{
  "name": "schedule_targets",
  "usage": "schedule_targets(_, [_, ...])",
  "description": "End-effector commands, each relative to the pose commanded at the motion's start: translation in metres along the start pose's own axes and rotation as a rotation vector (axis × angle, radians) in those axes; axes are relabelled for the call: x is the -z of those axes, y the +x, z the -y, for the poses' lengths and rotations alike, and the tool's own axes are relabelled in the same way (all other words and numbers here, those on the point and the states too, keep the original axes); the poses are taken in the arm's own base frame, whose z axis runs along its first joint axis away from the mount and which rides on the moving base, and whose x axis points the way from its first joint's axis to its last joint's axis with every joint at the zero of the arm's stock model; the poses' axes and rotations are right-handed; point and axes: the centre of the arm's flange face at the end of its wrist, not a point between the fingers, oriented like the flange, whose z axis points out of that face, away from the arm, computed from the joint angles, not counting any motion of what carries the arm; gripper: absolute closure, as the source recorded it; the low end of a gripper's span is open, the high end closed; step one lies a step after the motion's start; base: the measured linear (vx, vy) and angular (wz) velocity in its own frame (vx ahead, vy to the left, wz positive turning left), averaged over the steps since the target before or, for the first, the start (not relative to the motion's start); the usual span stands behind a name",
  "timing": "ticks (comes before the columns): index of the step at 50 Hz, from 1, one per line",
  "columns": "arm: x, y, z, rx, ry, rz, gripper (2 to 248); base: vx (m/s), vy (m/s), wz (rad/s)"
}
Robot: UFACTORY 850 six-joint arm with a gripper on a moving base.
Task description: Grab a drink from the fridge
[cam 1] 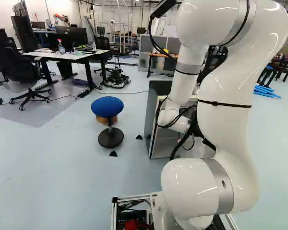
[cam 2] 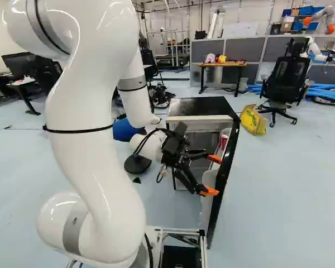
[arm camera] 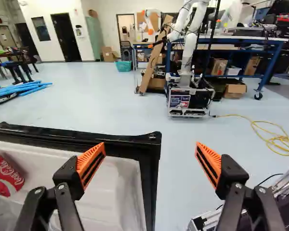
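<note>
My gripper (cam 2: 213,175) is at the open fridge door (cam 2: 222,195), in front of the fridge (cam 2: 200,105). In the wrist view the gripper (arm camera: 149,163) stands wide open and empty. The door's black end edge lies between the two fingers' lines, one finger over the white inner side, the other over the floor beyond. A red soda can (arm camera: 6,177) lies in the door's inner shelf, off to one side of the gripper; the right base view shows the can (cam 2: 224,140) farther along the door. Most of the fridge's inside is hidden by the arm.
A blue stool (cam 1: 108,107) stands left of the fridge. Beyond it are a desk (cam 1: 72,55) and an office chair. A yellow bag (cam 2: 253,119) and a black chair (cam 2: 286,84) stand behind the door. Another robot (arm camera: 187,91) is across the room, near a yellow cable (arm camera: 274,139).
</note>
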Motion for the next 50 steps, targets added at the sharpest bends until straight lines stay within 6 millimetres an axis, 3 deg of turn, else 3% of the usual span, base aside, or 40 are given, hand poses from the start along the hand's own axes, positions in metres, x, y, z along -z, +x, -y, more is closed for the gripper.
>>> schedule_targets(50, [-0.093, 0.024, 0.080, -0.227, -0.274, 0.030, 3, 0.000, 0.000, 0.000])
